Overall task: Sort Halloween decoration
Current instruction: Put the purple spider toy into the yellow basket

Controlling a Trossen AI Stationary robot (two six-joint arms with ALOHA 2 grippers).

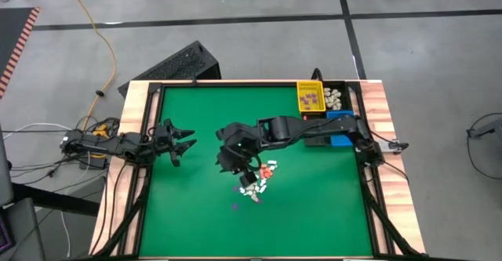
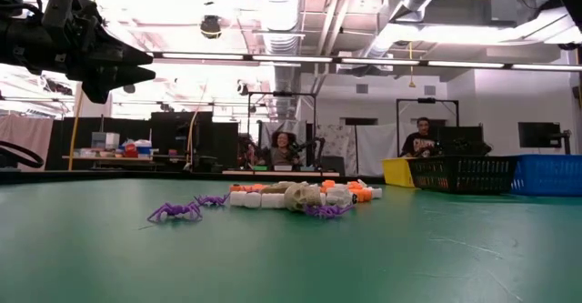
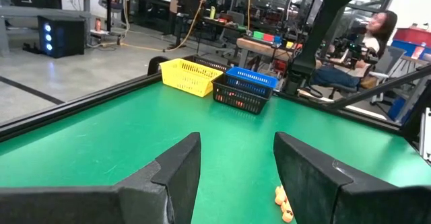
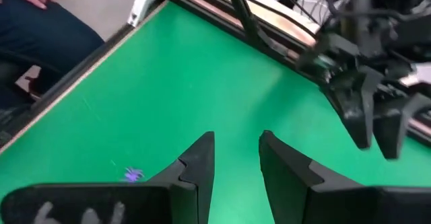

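Decorations: a loose heap of tiny cream-white, orange-red and purple Halloween trinkets (image 1: 259, 179) lies near the middle of my green counter (image 1: 196, 214), purple plastic spiders (image 2: 175, 212) sprawled at its edge in the low view, one small purple piece (image 1: 234, 207) a little apart toward the near side.
Right hand: my right hand (image 1: 235, 161) hangs above the counter just beside the heap, on its left-arm side; its dark fingers (image 4: 199, 160) stand partly apart with bare green felt showing between them, holding nothing.
Left hand: my left hand (image 1: 182, 143) waits over the counter's left part, well apart from the heap, fingers (image 3: 178, 167) partly open and empty.
Sorted so far: at the far right corner, purple pieces sit in the yellow rectangular plastic bin (image 1: 311, 98) and cream-white ones in the black mesh bin (image 1: 336, 98) beside it; the blue plastic bin (image 1: 339, 128) lies partly under my right arm, its contents hidden.
Beyond the counter: two seated people (image 2: 284, 148) at desks in the workshop, seen in the low view.
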